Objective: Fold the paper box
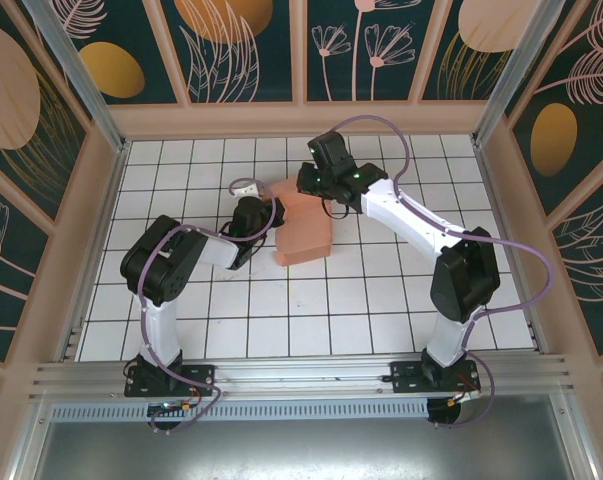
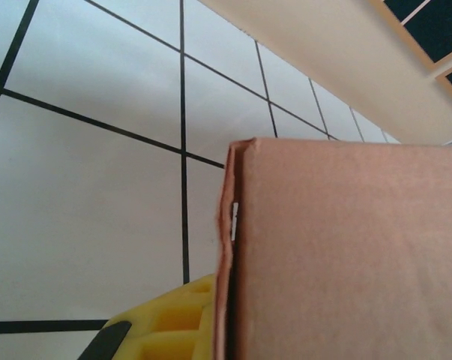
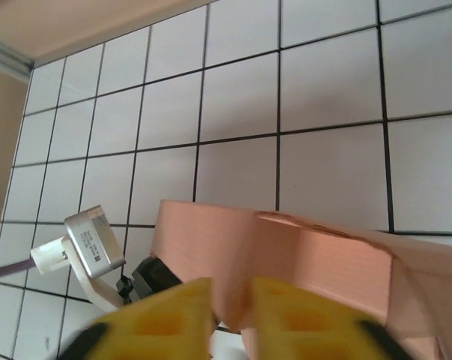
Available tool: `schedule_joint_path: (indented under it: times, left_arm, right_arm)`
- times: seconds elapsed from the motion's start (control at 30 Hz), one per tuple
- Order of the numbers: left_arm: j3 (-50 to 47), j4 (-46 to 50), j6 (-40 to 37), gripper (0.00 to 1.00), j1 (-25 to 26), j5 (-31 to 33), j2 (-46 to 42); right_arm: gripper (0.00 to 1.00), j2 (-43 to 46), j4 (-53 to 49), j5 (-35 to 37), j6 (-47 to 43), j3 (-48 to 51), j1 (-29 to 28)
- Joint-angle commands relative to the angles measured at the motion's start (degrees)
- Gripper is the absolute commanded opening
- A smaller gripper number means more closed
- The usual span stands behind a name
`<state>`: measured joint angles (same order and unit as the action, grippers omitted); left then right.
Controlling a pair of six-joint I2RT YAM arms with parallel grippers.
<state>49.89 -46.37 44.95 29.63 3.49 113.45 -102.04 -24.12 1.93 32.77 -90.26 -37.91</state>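
The salmon-pink paper box (image 1: 303, 238) stands partly folded on the white tiled floor (image 1: 381, 290), between the two arms. My left gripper (image 1: 265, 216) is at its left side. In the left wrist view one yellow finger (image 2: 166, 324) presses against a thin wall edge of the paper box (image 2: 345, 247); the other finger is hidden behind the cardboard. My right gripper (image 1: 304, 190) reaches over the box's far edge. In the right wrist view its two yellow fingers (image 3: 162, 319) are opening, and a fold of the paper box (image 3: 285, 255) shows between them.
Tan walls (image 1: 281, 120) ring the tiled floor on three sides. The left arm's wrist camera (image 3: 92, 244) sits just beyond the box's left wall. Open tiles lie in front of the box and to the right of it.
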Motion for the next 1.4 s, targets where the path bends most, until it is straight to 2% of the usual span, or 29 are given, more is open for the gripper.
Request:
schedule_joint_path:
  times: [0.0,0.1,0.2,0.27,0.4,0.5,0.57,0.67,0.87,1.13,1.37]
  left_arm:
    - [2.0,5.3,-1.3,0.00,-0.1,-0.4,-1.4]
    - [3.3,10.2,-1.5,0.00,0.0,0.1,-1.5]
    - [3.8,12.7,-2.2,0.00,-0.1,0.0,-2.1]
    - [3.1,12.5,-2.7,0.00,0.0,-1.1,-2.9]
    - [2.5,12.3,-4.1,0.00,0.0,-4.7,-4.4]
    - [2.5,13.0,-5.1,0.00,-0.1,-7.0,-5.6]
    - [3.1,14.5,-5.8,0.00,0.0,-8.3,-6.1]
    - [3.0,14.8,-5.6,0.00,0.0,-9.5,-7.0]
    - [2.8,16.4,-5.2,0.00,0.0,-10.3,-8.2]
    - [3.7,16.5,-4.3,0.00,0.0,-12.0,-8.0]
    - [4.1,16.8,-3.7,0.00,0.0,-12.1,-7.3]
  right_arm:
    - [0.42,5.3,5.1,-0.8,-3.0,2.9,0.0]
    - [0.48,9.7,8.0,-0.8,-6.8,6.5,0.0]
    - [0.49,15.7,11.8,1.0,-10.5,11.8,0.5]
    - [0.49,19.0,12.2,1.3,-10.6,15.2,3.3]
    - [0.46,23.0,14.1,-10.0,-7.4,22.5,14.4]
    - [0.43,23.7,17.0,-19.5,-9.2,25.9,19.2]
    - [0.43,22.9,19.5,-25.0,-13.9,27.6,20.5]
    - [0.43,22.1,23.7,-29.0,-20.4,30.4,21.1]
    - [0.43,19.1,26.6,-41.2,-27.4,31.0,20.7]
    - [0.40,13.7,18.1,-39.9,-34.6,26.0,17.2]
    - [0.40,12.5,15.5,-32.0,-36.6,25.0,13.6]
